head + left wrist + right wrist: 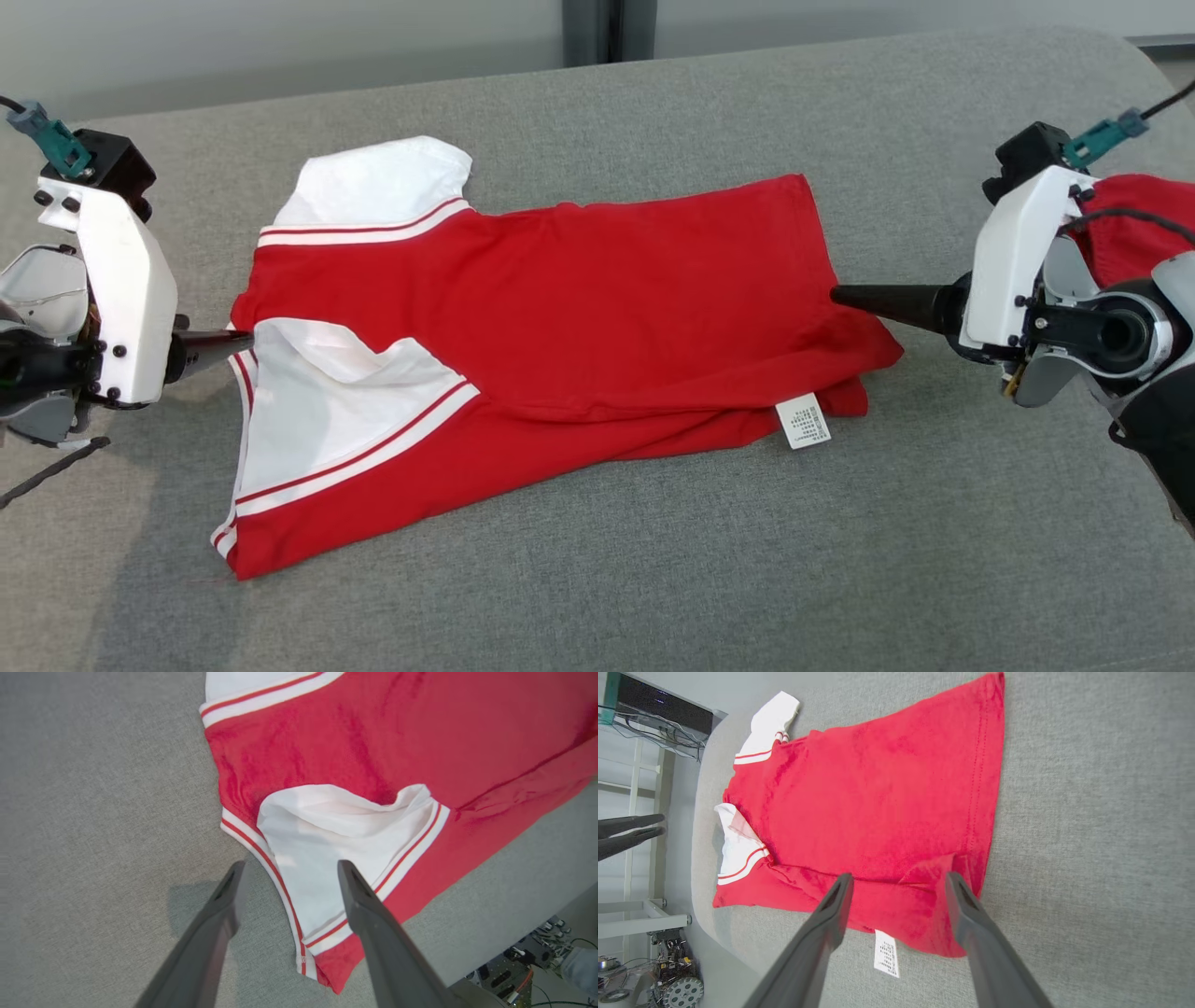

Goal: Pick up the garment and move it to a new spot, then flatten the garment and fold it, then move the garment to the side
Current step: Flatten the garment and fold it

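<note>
Garment (579,308), red with white sleeves, lies on the grey padded surface (653,579), roughly central and stretched left to right. The sleeve end points toward the surface's left edge and the hem toward its right edge. The cloth is doubled, and a lower red layer peeks out along the near side.

- One white sleeve (373,182) lies flat on the far-left side of the shirt. The other sleeve (327,401) is rumpled, on top of the red body at the near left.
- A white care label (803,420) sticks out at the near-right corner of the hem.

Left gripper (238,338): you will see its tips well above the striped trim on the garment's left edge. In the left wrist view the fingers (359,905) stand spread — released, nothing pinched. The trim runs below them.

Right gripper (840,297): its tips are in the air above the hem on the right. In the right wrist view the gripper (899,882) is spread wide — also released. The folded hem corner lies well below the fingers and is not clamped.

A second patch of red cloth (1134,233) shows behind the right wrist at the surface's right edge.
</note>
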### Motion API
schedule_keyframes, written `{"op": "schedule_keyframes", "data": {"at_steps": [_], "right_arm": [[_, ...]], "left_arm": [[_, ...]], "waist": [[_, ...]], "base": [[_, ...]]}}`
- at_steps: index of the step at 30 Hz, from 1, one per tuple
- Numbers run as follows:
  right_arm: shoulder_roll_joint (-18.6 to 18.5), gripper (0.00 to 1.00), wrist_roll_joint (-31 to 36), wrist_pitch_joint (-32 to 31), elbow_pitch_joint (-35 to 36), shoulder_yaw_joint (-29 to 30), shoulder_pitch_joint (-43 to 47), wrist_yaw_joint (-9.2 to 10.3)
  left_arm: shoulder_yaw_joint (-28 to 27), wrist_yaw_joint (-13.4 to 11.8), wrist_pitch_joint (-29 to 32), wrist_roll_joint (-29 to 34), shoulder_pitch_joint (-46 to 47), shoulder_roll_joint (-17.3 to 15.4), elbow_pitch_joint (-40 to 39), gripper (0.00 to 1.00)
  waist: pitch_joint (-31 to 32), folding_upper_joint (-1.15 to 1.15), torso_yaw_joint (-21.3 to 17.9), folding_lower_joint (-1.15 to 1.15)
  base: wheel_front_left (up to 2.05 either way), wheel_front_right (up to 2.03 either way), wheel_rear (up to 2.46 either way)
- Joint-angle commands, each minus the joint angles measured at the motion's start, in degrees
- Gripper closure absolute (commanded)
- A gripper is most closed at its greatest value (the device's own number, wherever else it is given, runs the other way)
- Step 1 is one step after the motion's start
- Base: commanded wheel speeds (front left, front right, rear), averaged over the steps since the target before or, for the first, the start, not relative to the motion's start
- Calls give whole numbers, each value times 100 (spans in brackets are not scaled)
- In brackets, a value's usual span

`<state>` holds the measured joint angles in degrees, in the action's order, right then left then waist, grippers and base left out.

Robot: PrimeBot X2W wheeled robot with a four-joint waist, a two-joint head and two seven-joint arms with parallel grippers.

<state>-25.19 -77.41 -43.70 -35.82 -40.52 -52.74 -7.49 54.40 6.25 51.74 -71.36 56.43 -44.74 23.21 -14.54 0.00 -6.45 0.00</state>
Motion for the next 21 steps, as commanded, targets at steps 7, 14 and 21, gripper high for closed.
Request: {"op": "schedule_keyframes", "data": {"at_steps": [7, 14, 21], "right_arm": [[-222, 0, 170, 1740, 800, 506, 759, -1], [-424, 0, 833, 3863, 1462, 816, 1738, -2], [-356, 0, 1494, 5498, 1686, 1123, 2617, -1]], "left_arm": [[-237, 60, -1685, 521, -430, -66, -210, 0], [-569, -568, -3669, 992, -1270, -117, -551, 0], [-998, -1512, -5505, 1084, -2437, 23, -1174, 0]], "waist": [[368, 0, 151, 0], [741, 0, 291, 0], [935, 0, 397, 0]], "base": [[0, 0, 0], [0, 0, 0], [0, 0, 0]]}}
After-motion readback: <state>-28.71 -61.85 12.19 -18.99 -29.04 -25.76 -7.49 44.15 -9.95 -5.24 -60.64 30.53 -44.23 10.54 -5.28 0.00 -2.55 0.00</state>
